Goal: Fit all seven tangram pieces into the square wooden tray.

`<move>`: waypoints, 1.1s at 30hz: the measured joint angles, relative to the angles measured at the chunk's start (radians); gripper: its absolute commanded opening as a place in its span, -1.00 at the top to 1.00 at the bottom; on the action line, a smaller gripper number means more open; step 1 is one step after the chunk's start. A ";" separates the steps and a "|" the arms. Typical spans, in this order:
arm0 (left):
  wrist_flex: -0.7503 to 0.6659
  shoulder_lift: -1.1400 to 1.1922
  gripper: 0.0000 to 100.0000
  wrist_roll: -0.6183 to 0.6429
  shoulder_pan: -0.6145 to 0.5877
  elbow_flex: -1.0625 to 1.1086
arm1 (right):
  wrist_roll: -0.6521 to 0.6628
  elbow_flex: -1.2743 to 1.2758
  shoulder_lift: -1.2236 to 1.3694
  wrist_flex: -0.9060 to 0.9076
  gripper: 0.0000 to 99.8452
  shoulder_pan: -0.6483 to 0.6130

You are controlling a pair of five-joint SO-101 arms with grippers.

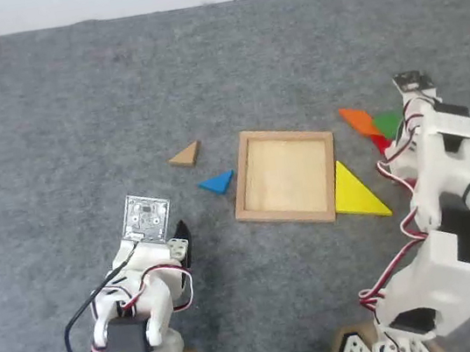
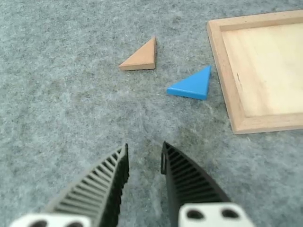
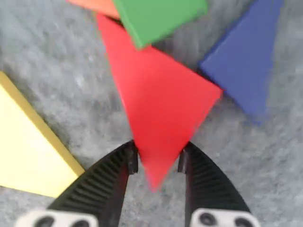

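Squarely within right pincer (image 3: 158, 152): red triangle (image 3: 156, 94)

Open carpet (image 2: 71, 118) ahead of left gripper (image 2: 144, 146); blue triangle (image 2: 191, 85) flanks tray (image 2: 220, 71), yellow triangle (image 1: 355, 192) opposite; red triangle (image 3: 161, 104) fills right gripper (image 3: 157, 153).
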 measured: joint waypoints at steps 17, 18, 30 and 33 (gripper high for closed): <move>0.000 0.000 0.78 0.000 0.000 0.000 | 0.126 -0.247 0.219 0.032 0.42 -0.058; 0.000 0.000 0.78 0.000 0.000 0.000 | 0.135 -0.267 0.242 0.032 0.42 -0.058; 0.000 0.000 0.78 0.000 0.000 0.000 | 0.304 -0.477 0.387 0.078 0.42 -0.061; 0.000 0.000 0.78 0.000 0.000 0.000 | 0.411 -0.480 0.391 0.078 0.43 -0.069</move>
